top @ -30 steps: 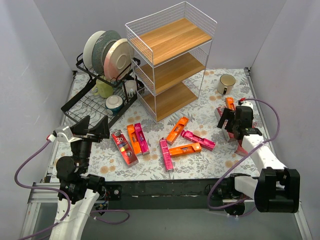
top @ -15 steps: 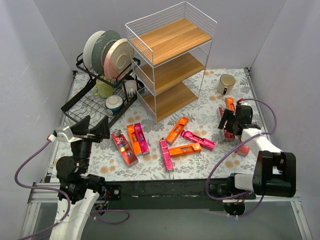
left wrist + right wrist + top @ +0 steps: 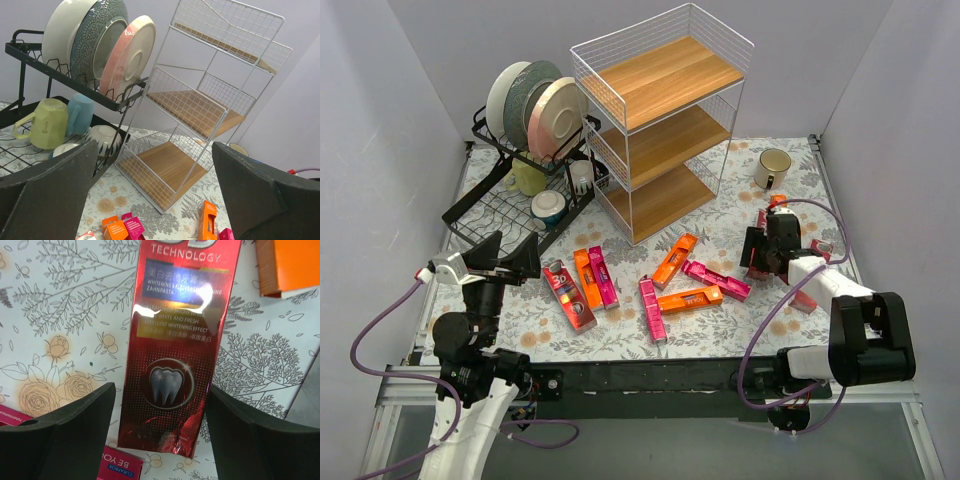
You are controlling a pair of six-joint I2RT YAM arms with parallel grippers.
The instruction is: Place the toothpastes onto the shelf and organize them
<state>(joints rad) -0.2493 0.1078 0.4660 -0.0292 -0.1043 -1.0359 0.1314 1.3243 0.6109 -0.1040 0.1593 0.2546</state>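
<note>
Floral tabletop (image 3: pixel 728 212): right gripper (image 3: pixel 159 390), shifted leftward, is being set, fingers spread, astride a red carton (image 3: pixel 175 330) for pickup; left gripper (image 3: pixel 154 150) is being held open.

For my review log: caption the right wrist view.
Open right pincer poised over a dark red toothpaste carton on the floral tablecloth, orange carton beyond.

Toothpastes (image 3: pixel 675 261) strewn on floral table (image 3: pixel 740 200), shelf (image 3: pixel 665 75) behind; right claw (image 3: pixel 756 252) low among the rightmost ones

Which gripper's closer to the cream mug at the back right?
Right. The right gripper is in front of the mug; the left gripper is far off by the dish rack.
</note>
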